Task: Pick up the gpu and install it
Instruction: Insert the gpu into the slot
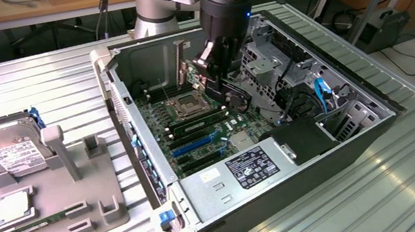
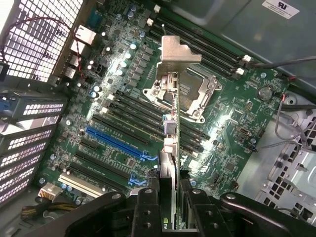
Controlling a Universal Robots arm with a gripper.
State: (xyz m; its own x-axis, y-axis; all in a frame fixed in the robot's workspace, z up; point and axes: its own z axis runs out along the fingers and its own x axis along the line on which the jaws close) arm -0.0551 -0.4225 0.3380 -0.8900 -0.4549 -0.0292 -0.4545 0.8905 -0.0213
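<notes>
My gripper [image 2: 175,193] is shut on the gpu [image 2: 174,143], a thin dark card seen edge-on in the wrist view, with its silver end bracket [image 2: 176,52] at the far end. The card hangs above the green motherboard [image 2: 113,98], over the CPU socket [image 2: 192,94] and the black slots, apart from the blue slot [image 2: 116,143]. In the exterior view the gripper [image 1: 214,70] reaches down into the open computer case [image 1: 366,114], and the gpu's bracket [image 1: 179,60] stands upright beside it near the case's back wall.
A power supply [image 1: 238,171] fills the case's near end, with drive cages and cables [image 1: 324,96] on the exterior view's right. Left of the case, a grey fixture [image 1: 82,196] holds a hard drive [image 1: 5,147], a CPU [image 1: 14,205] and a memory stick [image 1: 42,222].
</notes>
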